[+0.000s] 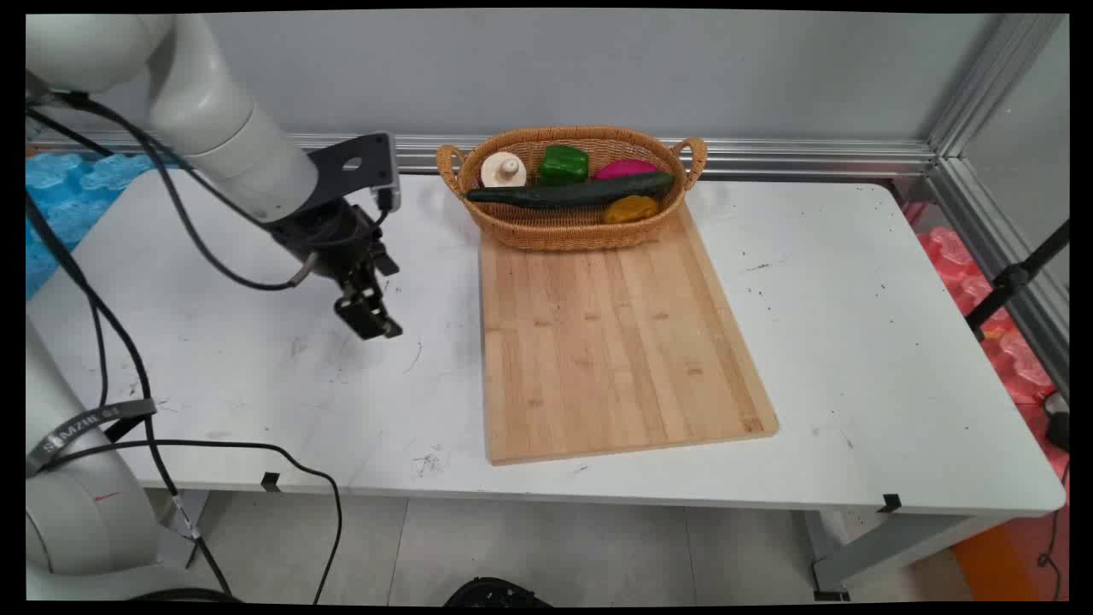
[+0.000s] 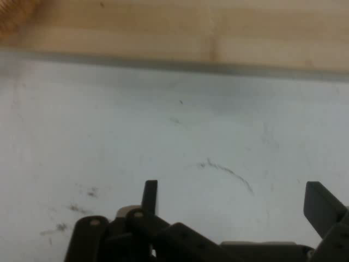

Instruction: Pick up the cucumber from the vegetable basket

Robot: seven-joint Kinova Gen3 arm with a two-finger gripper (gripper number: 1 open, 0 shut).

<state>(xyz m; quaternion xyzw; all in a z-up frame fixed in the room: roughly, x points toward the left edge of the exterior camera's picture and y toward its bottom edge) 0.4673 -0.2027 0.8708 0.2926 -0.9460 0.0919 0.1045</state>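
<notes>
I see the end effector [image 2: 232, 199] with its two fingers [image 2: 150, 196] spread wide, nothing between them. Below lies the white counter [image 2: 163, 125], scuffed with dark marks. Along the top edge runs a light wooden board [image 2: 218, 33]; a blurred woven patch sits at upper left.

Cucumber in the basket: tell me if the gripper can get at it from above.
Probably yes: the cucumber lies on top across the basket, uncovered, and the gripper, jaws open, is empty.

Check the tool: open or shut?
Open. In the hand view the tool's two fingers stand wide apart with only bare table between them; nothing is held.
</notes>
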